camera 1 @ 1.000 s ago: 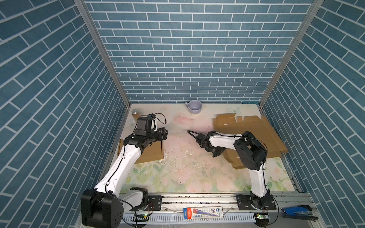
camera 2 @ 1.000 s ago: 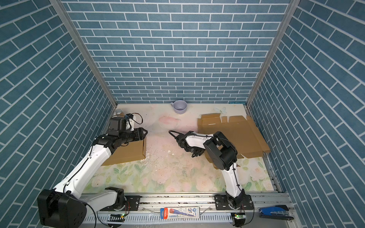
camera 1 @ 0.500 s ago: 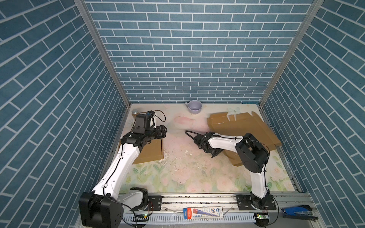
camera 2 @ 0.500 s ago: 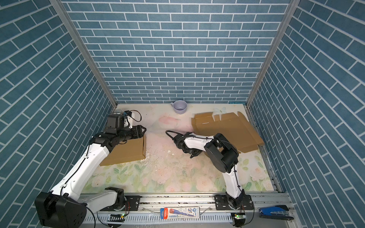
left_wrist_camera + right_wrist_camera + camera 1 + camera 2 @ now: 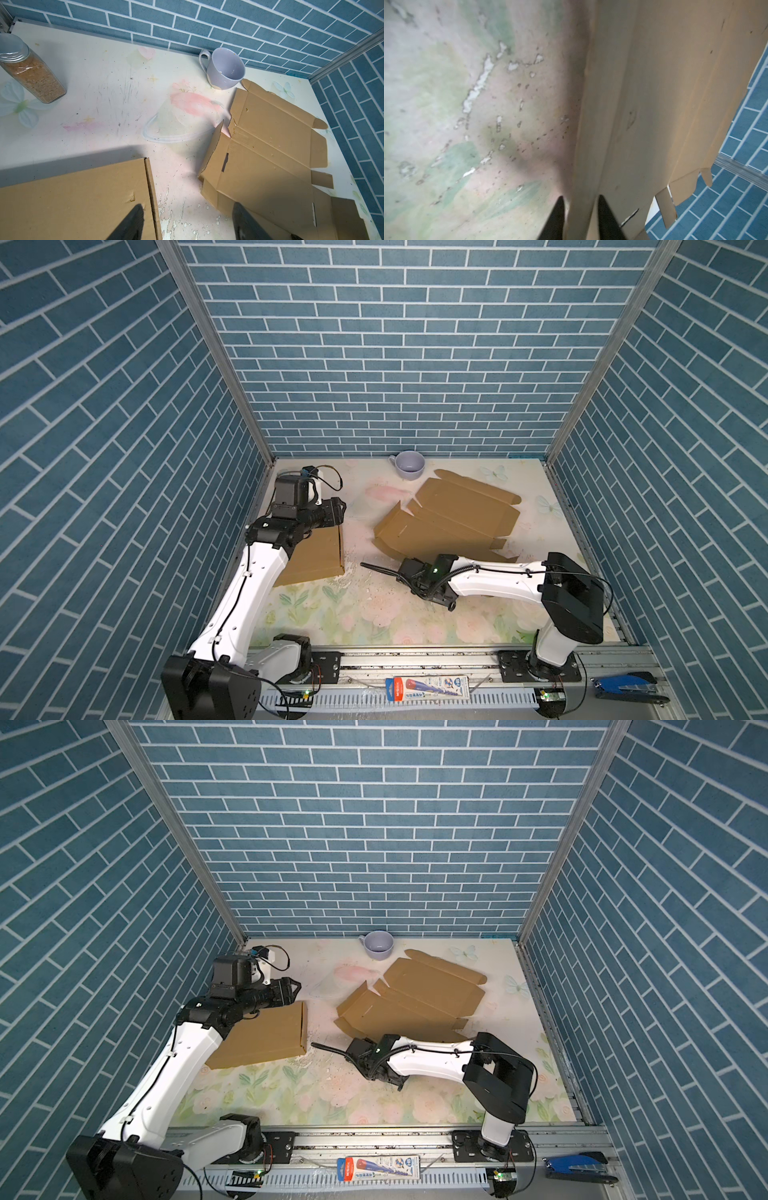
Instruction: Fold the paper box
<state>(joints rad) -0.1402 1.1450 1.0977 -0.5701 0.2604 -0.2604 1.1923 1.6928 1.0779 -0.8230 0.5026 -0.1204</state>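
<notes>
The paper box is a flat, unfolded brown cardboard blank lying right of centre, skewed, its tabbed flaps toward the back. In the right wrist view my right gripper is shut on a strip of the box along its near edge, one finger on each face. In a top view that arm's wrist lies low at the box's front edge. My left gripper is open and empty. It hovers over the far right corner of a second, closed flat cardboard box, also seen from above.
A lavender mug stands at the back wall, close to the box's far corner. A spice jar stands at the back left. A blue stapler and a pen packet lie on the front rail. Brick walls close in three sides.
The unfolded box has slid left and turned, drawn by my right gripper, whose wrist came toward the front. My left gripper has shifted slightly toward the back and stays open.
</notes>
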